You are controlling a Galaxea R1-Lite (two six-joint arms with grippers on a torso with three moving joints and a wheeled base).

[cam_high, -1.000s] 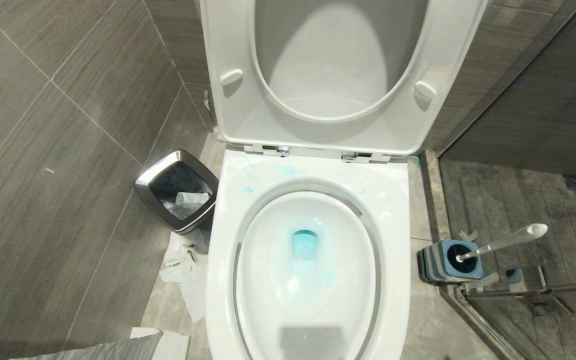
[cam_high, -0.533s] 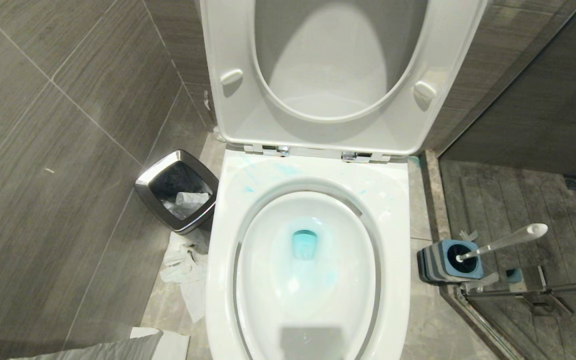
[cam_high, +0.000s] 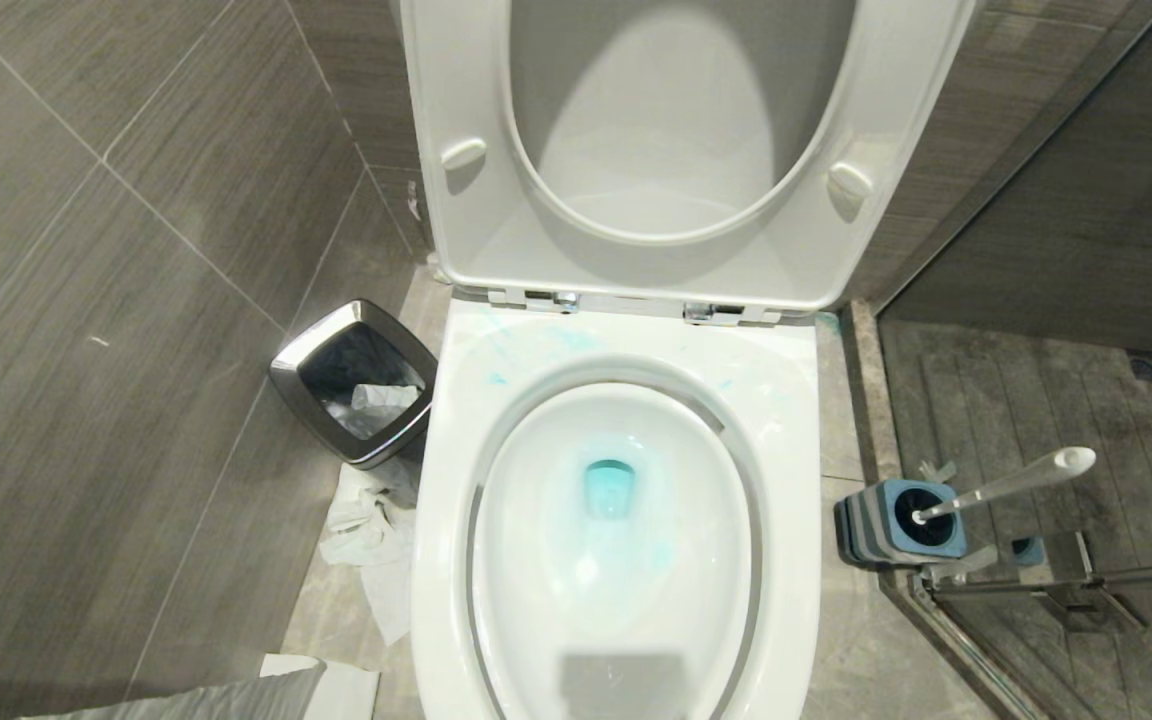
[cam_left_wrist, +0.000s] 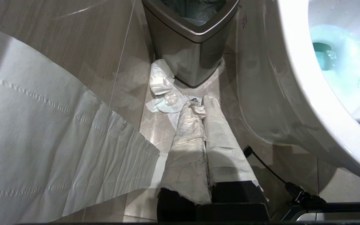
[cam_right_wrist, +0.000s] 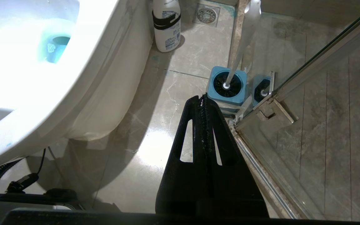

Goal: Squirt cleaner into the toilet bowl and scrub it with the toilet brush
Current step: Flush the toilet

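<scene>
Grey tiled walls (cam_high: 136, 250) and a pale floor (cam_right_wrist: 155, 131) are seen around the toilet (cam_high: 796, 480), whose seat (cam_high: 456, 200) and lid (cam_high: 656, 110) are raised upright. Cleaner (cam_high: 610, 488) is seen as a turquoise pool at the drain, with a faint tint below it and thin blue streaks on the back rim near the hinges. On the robot's left, a bin (cam_high: 281, 368) with a chrome rim is set just beside the bowl, with crumpled paper (cam_high: 366, 525) on the floor in front of it. On the right, the brush (cam_high: 1006, 485) is parked in its blue holder (cam_high: 941, 545), handle tilted away from the bowl, next to the shower glass frame (cam_high: 1076, 580). A white bottle (cam_right_wrist: 167, 25) is stood on the floor against the toilet base, seen only in the right wrist view. Neither arm is seen in the head view. The left gripper (cam_left_wrist: 203, 104) is held low over the floor beside the bowl, its paper-wrapped fingers (cam_left_wrist: 187, 147) pressed together on nothing, aimed at the bin; a paper sheet (cam_left_wrist: 42, 140) is draped across that view. The right gripper (cam_right_wrist: 202, 98) is clenched empty, its tips pointed at the holder, apart from it.
</scene>
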